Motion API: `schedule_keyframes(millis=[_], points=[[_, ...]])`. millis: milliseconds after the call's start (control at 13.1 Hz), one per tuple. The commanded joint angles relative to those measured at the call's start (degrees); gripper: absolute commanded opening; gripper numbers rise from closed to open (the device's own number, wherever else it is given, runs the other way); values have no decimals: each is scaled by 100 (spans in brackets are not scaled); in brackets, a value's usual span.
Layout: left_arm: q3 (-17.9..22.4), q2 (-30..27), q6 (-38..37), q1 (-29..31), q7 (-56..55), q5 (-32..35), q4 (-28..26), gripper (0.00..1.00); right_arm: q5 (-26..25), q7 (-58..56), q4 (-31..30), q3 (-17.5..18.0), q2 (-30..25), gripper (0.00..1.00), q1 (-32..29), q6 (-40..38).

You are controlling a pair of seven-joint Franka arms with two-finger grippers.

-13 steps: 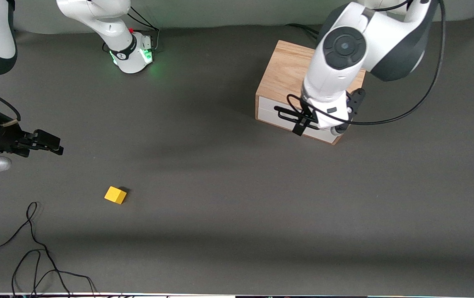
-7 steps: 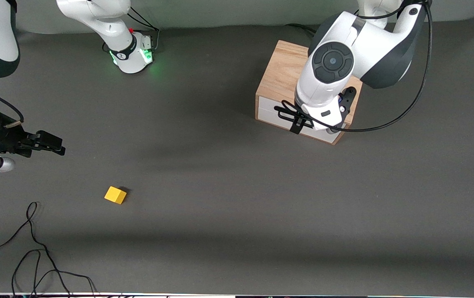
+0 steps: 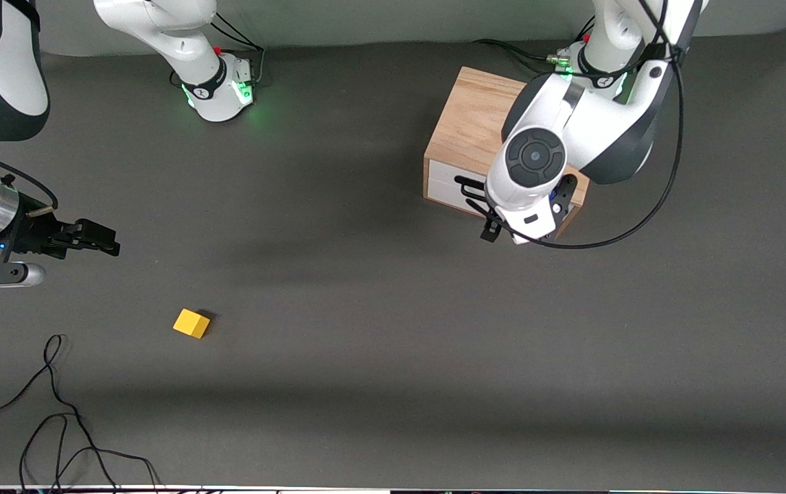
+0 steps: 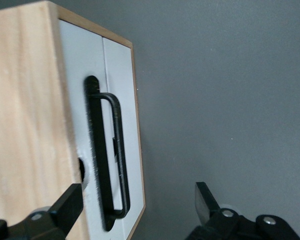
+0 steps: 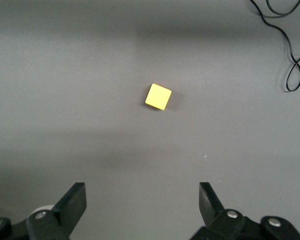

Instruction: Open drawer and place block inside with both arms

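On the dark grey table (image 3: 365,309), the block (image 3: 191,323) lies free below my wide-open right gripper (image 3: 101,238), while my left gripper (image 4: 140,205), fingers wide, is still coming down towards the shut drawer (image 4: 87,100); I should centre on its handle (image 4: 115,150) before closing.

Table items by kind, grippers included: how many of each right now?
Yellow block: 1
Wooden cabinet with shut drawer: 1
Loose black cable: 1
Grippers: 2, left gripper open near the handle, right gripper open above the block
Total: 5
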Motion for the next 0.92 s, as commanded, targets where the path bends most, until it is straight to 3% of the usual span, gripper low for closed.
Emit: schedule_keyframes(millis=[0, 842], points=[[33, 187, 334, -30, -24, 46, -116, 100, 104, -67, -211, -50, -150, 100, 37, 102], [33, 389, 625, -118, -32, 55, -616, 100, 95, -58, -228, -24, -124, 100, 133, 76]])
